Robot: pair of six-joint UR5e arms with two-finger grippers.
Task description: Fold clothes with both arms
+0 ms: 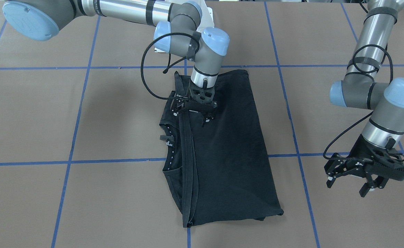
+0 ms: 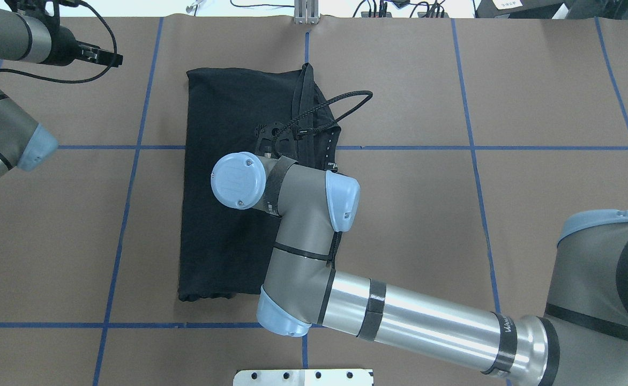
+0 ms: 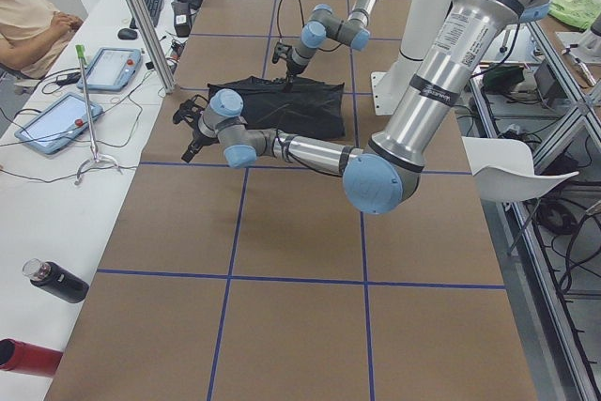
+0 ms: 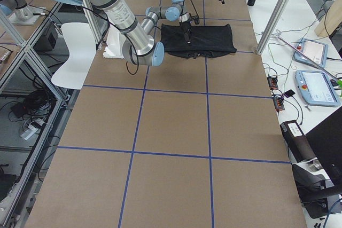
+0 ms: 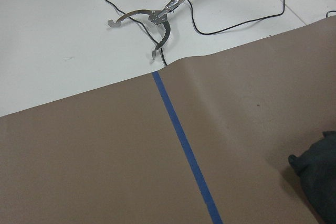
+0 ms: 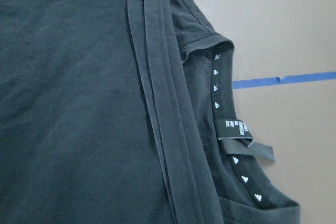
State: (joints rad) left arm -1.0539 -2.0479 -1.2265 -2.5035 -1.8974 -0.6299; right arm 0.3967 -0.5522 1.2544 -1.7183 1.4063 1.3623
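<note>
**Both jaws spread, one over a folded shirt**

Brown paper ruled with blue tape lines (image 1: 119,161) covers the table (image 1: 33,120). The black T-shirt (image 1: 229,155) lies on it folded into a rectangle, with a doubled hem running just beside the collar (image 6: 231,103).

My right gripper (image 1: 189,116) hangs over that hem near one end of the shirt, jaws spread. It is black against black, so I cannot tell whether the tips touch cloth. From overhead my right arm (image 2: 303,236) hides most of that gripper and part of the shirt. The right wrist camera shows mostly cloth: collar, neck tape with small white marks, and a label (image 6: 236,128) too small to read.

My left gripper (image 1: 348,186) stands well apart from the shirt, off the side opposite the collar, with jaws spread and holding nothing. Its wrist camera catches only one shirt corner, cut off by the frame.
</note>
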